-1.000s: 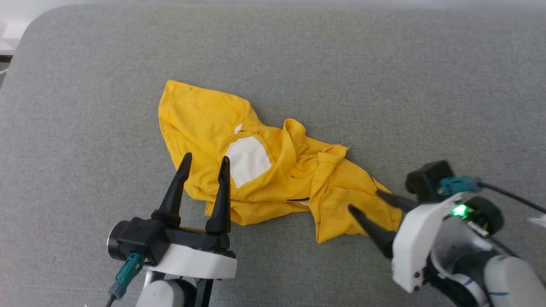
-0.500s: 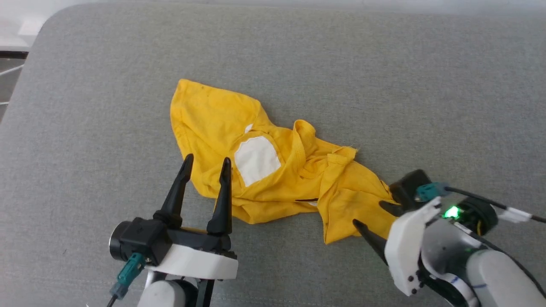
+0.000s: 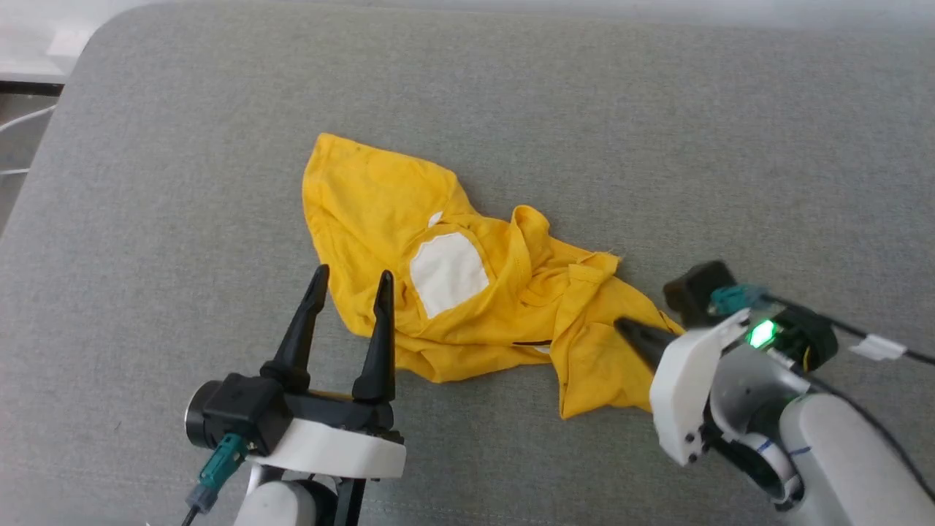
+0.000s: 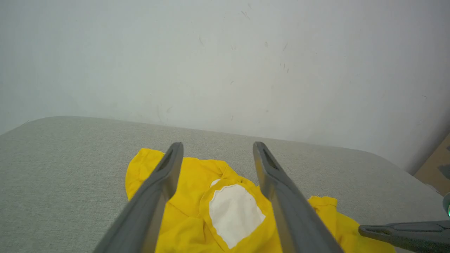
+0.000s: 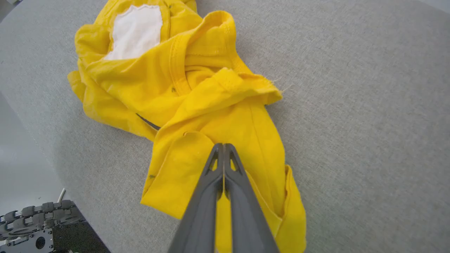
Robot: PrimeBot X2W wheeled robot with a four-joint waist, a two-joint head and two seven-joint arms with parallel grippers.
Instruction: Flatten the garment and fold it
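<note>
- The garment [image 3: 497, 292] lies crumpled near the middle of the grey fabric-covered table [image 3: 657, 109], as a long heap that runs from the far left toward the near right.
- It is bright yellow. One white patch [image 3: 447, 272] faces up on the left half, and the ribbed collar stands up beside this patch.
- A short black line shows at the near edge of the heap. The rest of the print is hidden in the folds.
- The left claw [image 3: 353, 272] is at the near-left side of the garment. Its two fingers stand wide apart and there is nothing between them.
- In the left wrist view the left claw [image 4: 218, 144] frames the white patch [image 4: 233, 211], with a pale wall [image 4: 211, 52] behind the far edge of the table [image 4: 70, 147].
- The right claw [image 3: 624, 325] is over the near-right end of the garment.
- In the right wrist view the right claw [image 5: 223, 144] has its fingers pressed together, with the tips above the yellow cloth [image 5: 197, 95]. I cannot tell if any cloth is caught between them.
</note>
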